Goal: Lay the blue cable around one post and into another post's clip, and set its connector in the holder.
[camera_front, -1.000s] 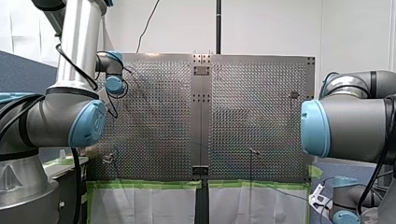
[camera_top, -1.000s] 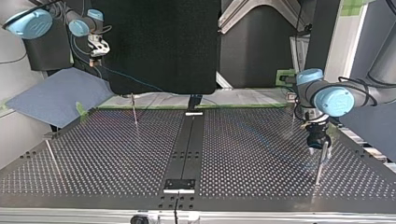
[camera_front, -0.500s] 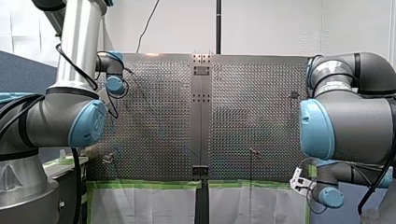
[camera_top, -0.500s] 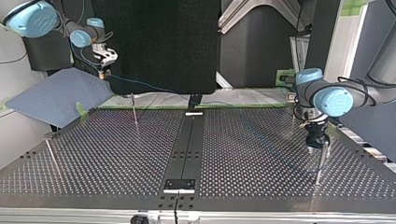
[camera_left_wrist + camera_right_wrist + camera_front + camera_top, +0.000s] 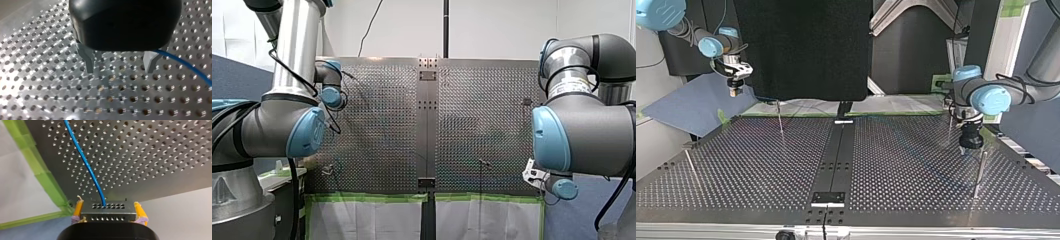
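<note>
My right gripper [image 5: 108, 205] grips the dark perforated connector [image 5: 108, 216] between its yellow pads, in the upper left of the top view. The blue cable [image 5: 86, 163] runs from it over the perforated metal table [image 5: 155, 157], whose edge carries green tape [image 5: 42, 173]. My left gripper [image 5: 118, 65] hangs wide open and empty just above the holes, the cable beside one finger. Thin posts [image 5: 779, 117] stand on the table, and a black panel [image 5: 801, 45] rises behind it.
</note>
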{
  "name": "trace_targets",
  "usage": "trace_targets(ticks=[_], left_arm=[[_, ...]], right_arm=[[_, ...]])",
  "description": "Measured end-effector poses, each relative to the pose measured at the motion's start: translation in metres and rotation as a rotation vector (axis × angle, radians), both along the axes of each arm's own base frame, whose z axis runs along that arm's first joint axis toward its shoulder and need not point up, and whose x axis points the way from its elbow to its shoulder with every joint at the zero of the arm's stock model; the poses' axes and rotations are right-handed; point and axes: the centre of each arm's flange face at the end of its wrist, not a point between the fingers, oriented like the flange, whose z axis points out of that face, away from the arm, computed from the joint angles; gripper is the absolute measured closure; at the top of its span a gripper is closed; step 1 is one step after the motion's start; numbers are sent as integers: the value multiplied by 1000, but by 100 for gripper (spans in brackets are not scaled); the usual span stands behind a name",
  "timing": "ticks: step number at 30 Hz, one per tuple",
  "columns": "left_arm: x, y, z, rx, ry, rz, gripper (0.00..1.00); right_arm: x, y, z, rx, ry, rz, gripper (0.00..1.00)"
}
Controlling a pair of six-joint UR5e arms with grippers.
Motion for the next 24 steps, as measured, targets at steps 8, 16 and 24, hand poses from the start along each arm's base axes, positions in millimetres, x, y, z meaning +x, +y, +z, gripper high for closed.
trace_targets(ticks=[8,16,24], left_arm=[[-14,-13,-22,-36,36,-85,2],[-23,-15,-20,-5,65,-65,2],[-37,-15,10,66,61,-7,2]], right_arm=[[5,-1,4,-6,1,7,100],[6,-1,5,-14,1,6,100],[9,-2,5,-21,0,9,100]])
